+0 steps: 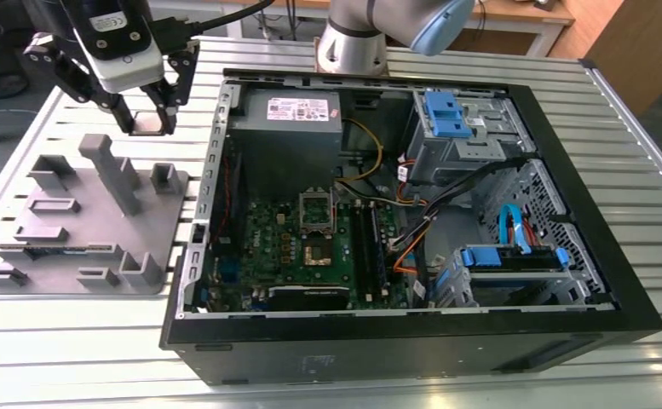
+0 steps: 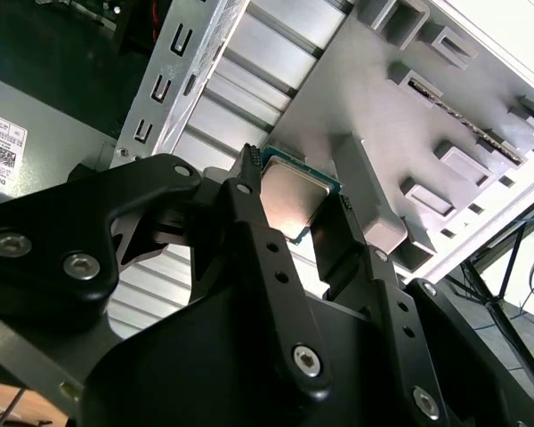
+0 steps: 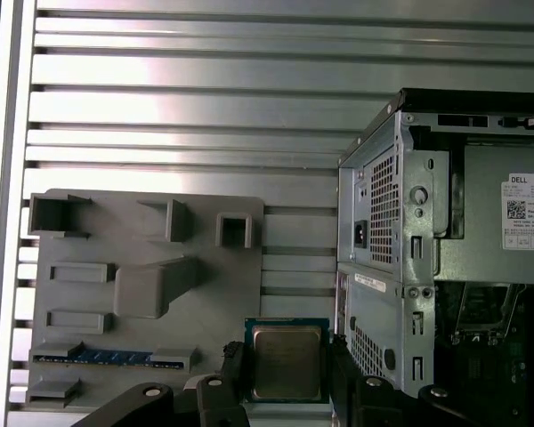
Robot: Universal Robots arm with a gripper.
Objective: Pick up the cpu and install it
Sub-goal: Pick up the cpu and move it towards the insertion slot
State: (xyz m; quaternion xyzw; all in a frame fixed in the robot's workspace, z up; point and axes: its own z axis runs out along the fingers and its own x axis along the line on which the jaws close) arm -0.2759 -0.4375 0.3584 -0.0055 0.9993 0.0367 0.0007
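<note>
Hand (image 1: 146,119): clamped on the cpu (image 1: 146,125), one finger on each of two opposite edges, up in the air clear of the desk (image 1: 69,341).
Cpu: held flat with the shiny top toward both wrist views. It hangs over the slats between the grey holder tray (image 1: 81,226) and the computer case (image 1: 422,345), touching neither.
Socket (image 1: 317,243): on the motherboard (image 1: 268,256) inside the case, well apart from the chip. Its cover plate looks flipped up, but I can't swear to it.
Progress: I'd say it's picked up but not installed.
Risk, slipping: the grip is only on thin edges, so a jolt could twist or drop the chip.
Risk, bumping: the case wall stands between chip and board, and too low a path could clip the rim.
Risk, bad seating: a chip that lands rotated or tilted could bend contacts.
</note>
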